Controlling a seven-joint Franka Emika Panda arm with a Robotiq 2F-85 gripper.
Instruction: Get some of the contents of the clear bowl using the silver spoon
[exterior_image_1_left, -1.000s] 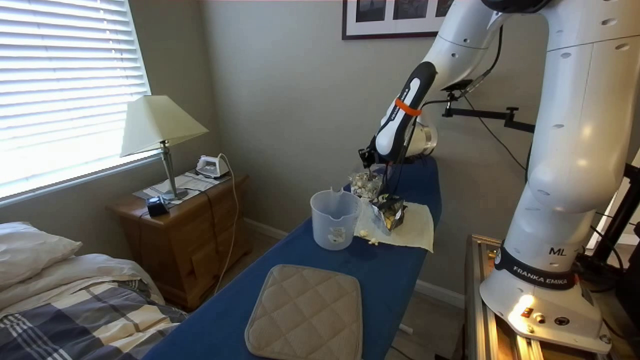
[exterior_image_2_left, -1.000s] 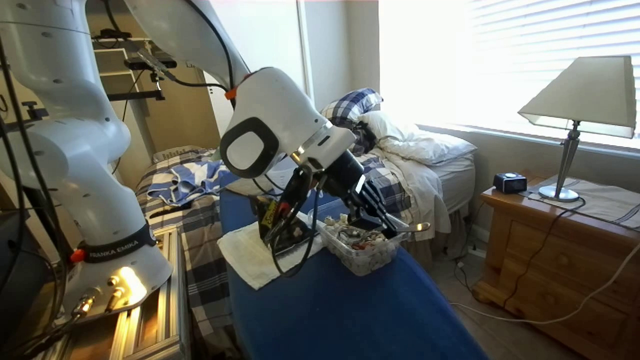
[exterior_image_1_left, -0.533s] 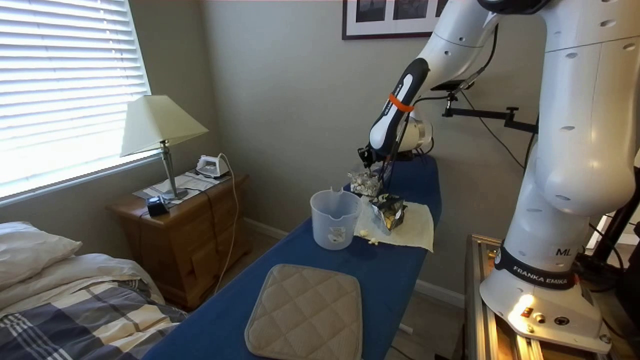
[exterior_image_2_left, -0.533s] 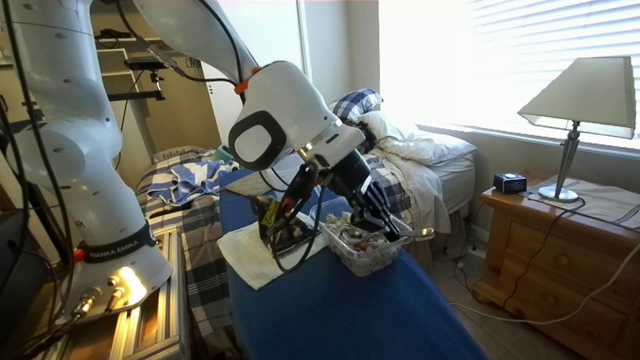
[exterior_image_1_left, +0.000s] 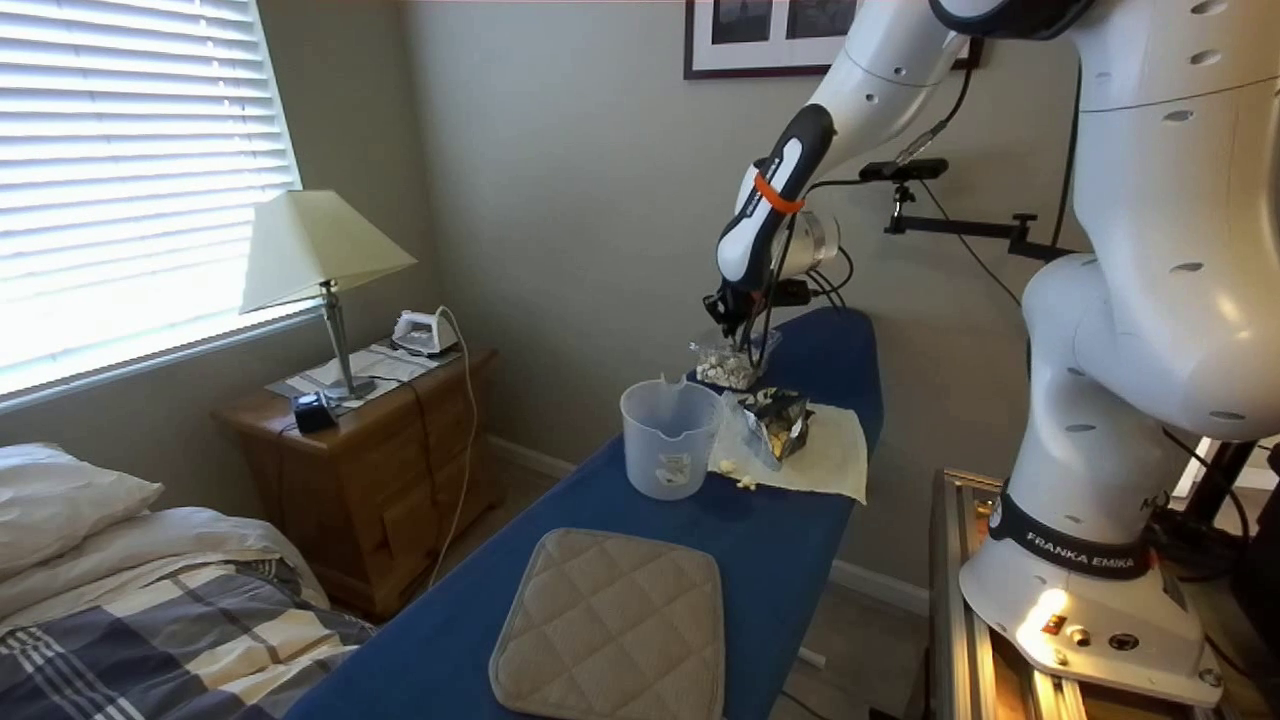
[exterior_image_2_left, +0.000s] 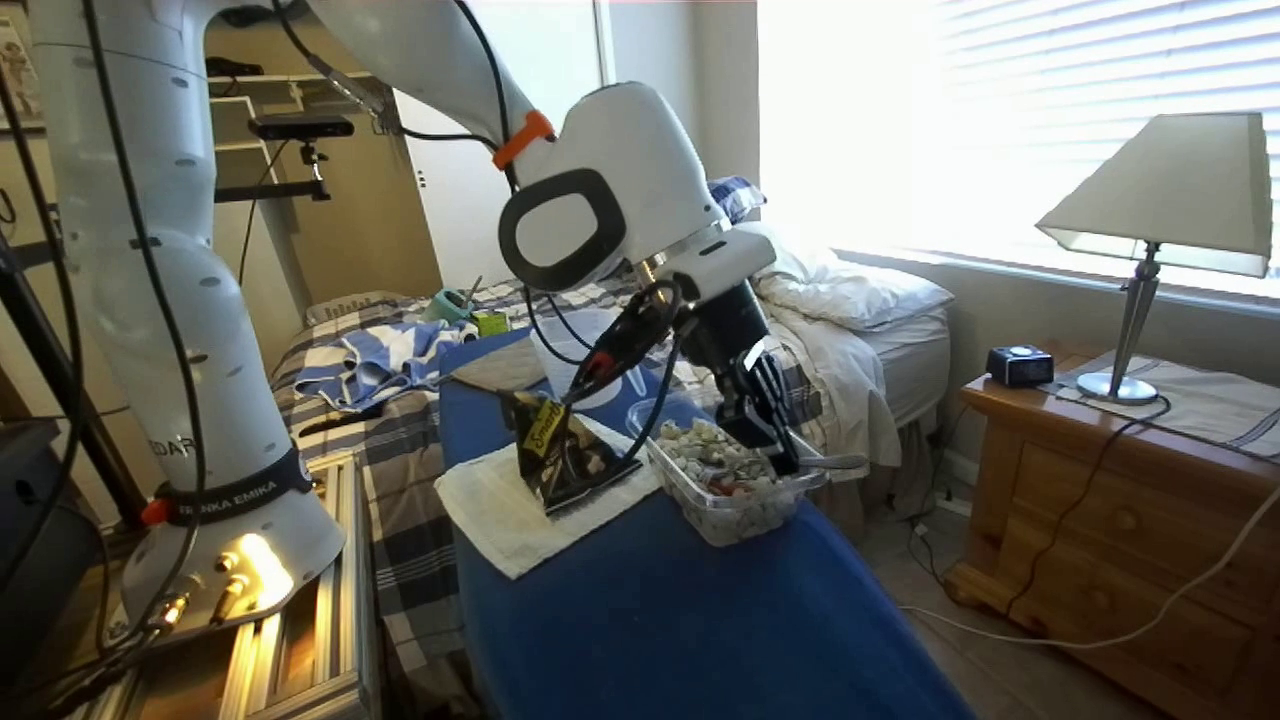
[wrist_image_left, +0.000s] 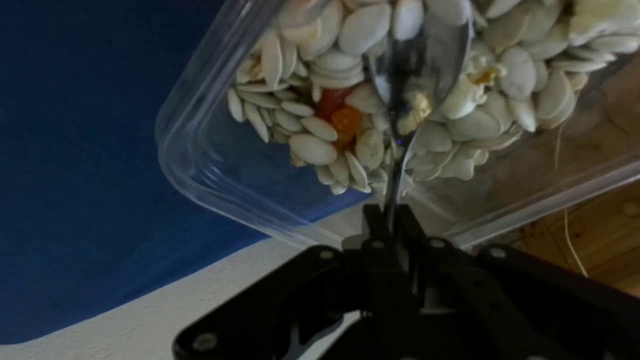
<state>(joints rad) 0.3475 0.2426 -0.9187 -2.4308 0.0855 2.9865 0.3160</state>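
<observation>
The clear bowl (exterior_image_2_left: 725, 518) is a low transparent container on the blue board; it also shows in an exterior view (exterior_image_1_left: 712, 358) and the wrist view (wrist_image_left: 235, 215). Its contents (wrist_image_left: 312, 147) are pale flat seeds, with popcorn-like bits and a red-orange piece. My gripper (wrist_image_left: 392, 215), also in both exterior views (exterior_image_2_left: 785, 462) (exterior_image_1_left: 730, 325), is shut on the silver spoon (wrist_image_left: 432, 60) at the bowl's end. The spoon's head lies down among the seeds, its tip partly covered by them. A small yellowish piece shows at the spoon's head. The handle end (exterior_image_2_left: 842, 462) sticks out past the fingers.
A black snack bag (exterior_image_2_left: 535, 455) stands on a white cloth (exterior_image_2_left: 520, 535) beside the bowl. A translucent cup (exterior_image_1_left: 660, 450) and a quilted pad (exterior_image_1_left: 610, 620) are on the blue board (exterior_image_1_left: 450, 640). Loose popcorn bits lie on the cloth. A cable loop hangs from the wrist.
The arm has swung and the wrist has become steeper, with the gripper still on the spoon. The bowl has shifted slightly. The cable loop has moved off the cloth toward the bowl.
</observation>
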